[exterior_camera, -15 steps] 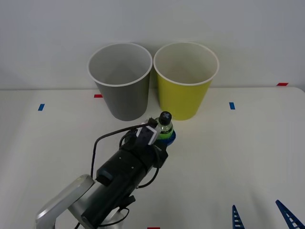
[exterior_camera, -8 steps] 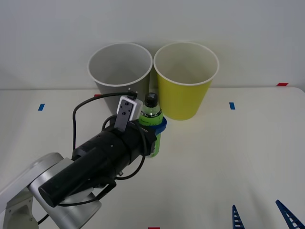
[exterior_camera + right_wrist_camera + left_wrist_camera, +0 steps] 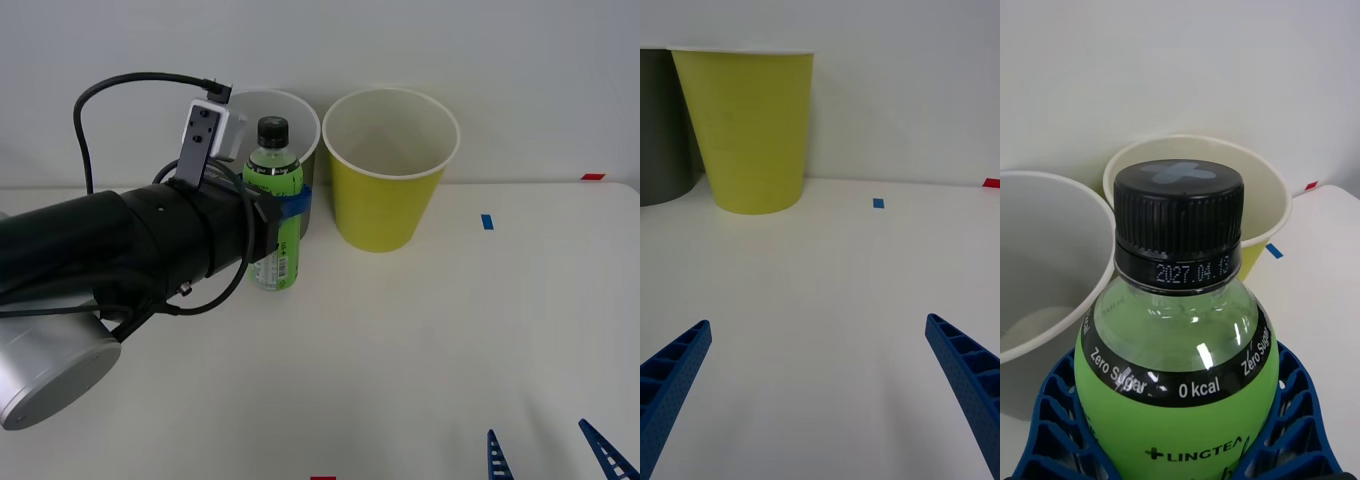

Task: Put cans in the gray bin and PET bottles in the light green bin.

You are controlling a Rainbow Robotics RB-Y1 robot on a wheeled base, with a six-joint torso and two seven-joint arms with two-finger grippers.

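1. table (image 3: pixel 480 330), white, lies under both arms.
2. gray bin (image 3: pixel 300 125) stands just behind the left gripper, partly hidden by it.
3. light green bin (image 3: pixel 388 190) stands beside it, to the gripper's right.
4. left gripper (image 3: pixel 285 205) is clenched round the pet bottle (image 3: pixel 276 215), held upright above the table.
5. right gripper (image 3: pixel 820 390) is spread wide, low over the table's near edge.
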